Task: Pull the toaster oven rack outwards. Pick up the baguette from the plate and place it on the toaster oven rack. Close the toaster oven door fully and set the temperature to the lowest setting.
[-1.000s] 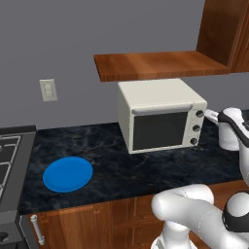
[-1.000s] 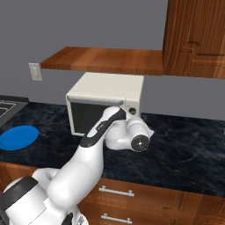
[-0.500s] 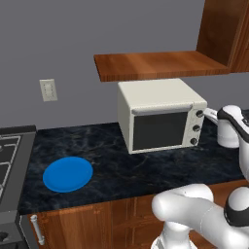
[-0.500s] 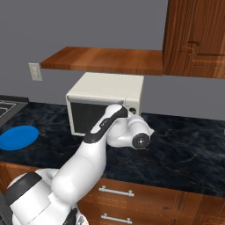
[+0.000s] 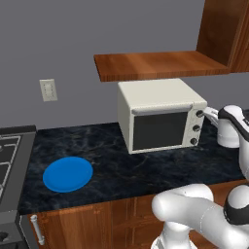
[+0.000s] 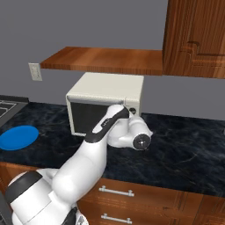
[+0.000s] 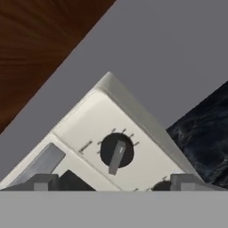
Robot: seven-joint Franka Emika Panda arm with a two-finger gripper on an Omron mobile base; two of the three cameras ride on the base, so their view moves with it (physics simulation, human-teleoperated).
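The cream-white toaster oven (image 5: 160,104) stands on the dark counter under a wooden shelf. Its toaster oven door (image 5: 159,130) is shut, and the dark glass hides the toaster oven rack. The blue plate (image 5: 68,173) lies bare to the oven's left, and the baguette is out of view. My gripper (image 5: 210,113) hangs at the oven's right front, level with the top knob (image 5: 198,114). In the hand view that knob (image 7: 116,151) sits between my spread fingertips (image 7: 42,181), which touch nothing. The gripper (image 7: 115,182) is open.
A stove edge (image 5: 9,151) sits at the far left. The wooden shelf (image 5: 160,65) hangs close above the oven, with a wall cabinet (image 6: 195,37) to its right. Two more knobs (image 5: 196,128) run below the top one. An outlet (image 5: 48,90) is on the wall.
My hand has shifted slightly in front of the oven's knob column. The jaws stay open. The oven and the plate have not moved.
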